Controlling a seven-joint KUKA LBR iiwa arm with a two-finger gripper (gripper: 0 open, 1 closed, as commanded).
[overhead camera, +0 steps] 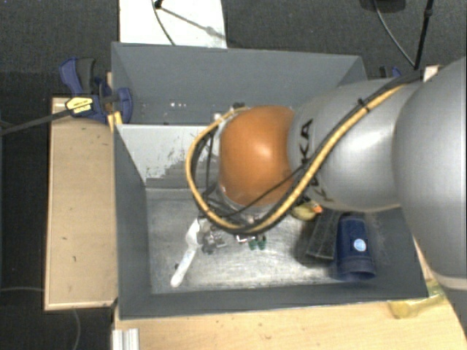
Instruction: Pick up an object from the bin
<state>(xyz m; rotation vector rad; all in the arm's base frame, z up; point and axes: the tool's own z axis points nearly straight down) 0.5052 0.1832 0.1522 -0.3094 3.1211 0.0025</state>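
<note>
- The gripper (211,238) is seen low over the floor of the grey bin (139,217), left of centre, tucked beneath the arm's orange cover (252,155).
- Whether it is open or closed cannot be told, as most of it is hidden by the cover.
- A white utensil (184,259), long and slender, is laid slantwise on the floor, its upper end right at the gripper.
- Small green bits (255,244) are spotted just beside it.
- A blue cylinder (354,248) and a black item (317,238) are lodged side by side, off to the right.
</note>
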